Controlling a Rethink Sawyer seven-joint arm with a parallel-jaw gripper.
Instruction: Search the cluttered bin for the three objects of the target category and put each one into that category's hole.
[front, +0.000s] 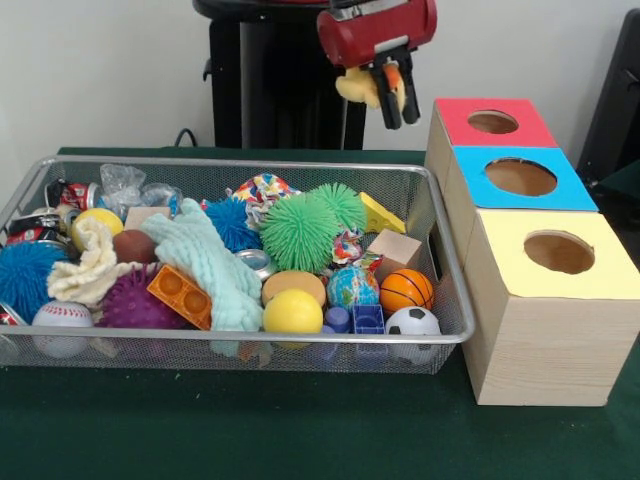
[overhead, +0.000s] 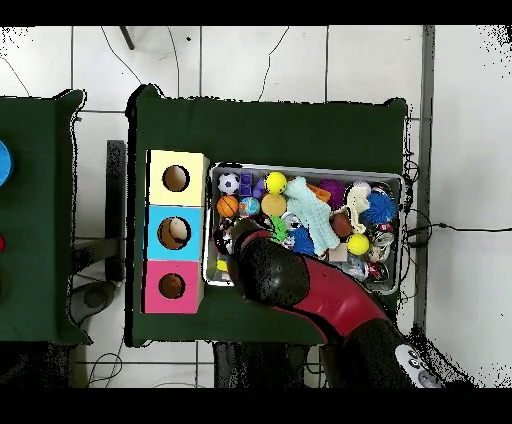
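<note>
Fingers (front: 409, 98) closed on a small yellow-tan plush toy (front: 362, 86), held high in the gripper (front: 397, 95) above the table, over the far right part of the bin (front: 250, 165), short of the red-topped box (front: 492, 125). Not yet over the hole (front: 493, 122); just short of it to the picture's left in the front view. Judged as mid-carry: one soft toy out of the bin, not dropped. Impossible to say whether any toy already sits inside the red box, since the hole shows only a dark wooden interior. Possibly a pale shape inside the blue box's hole (overhead: 176, 232) in the overhead view, but too small to name.

Left to do, by this reading: release over the red hole, then more searching. Remaining plush toys hard to pick out among the clutter: a green spiky ball (front: 298, 232), a mint cloth (front: 205, 262), a cream cloth (front: 88, 262), balls, blocks. Overhead, gripper and toy hidden under the red and black arm (overhead: 300, 285), covering the bin's near left part.
</note>
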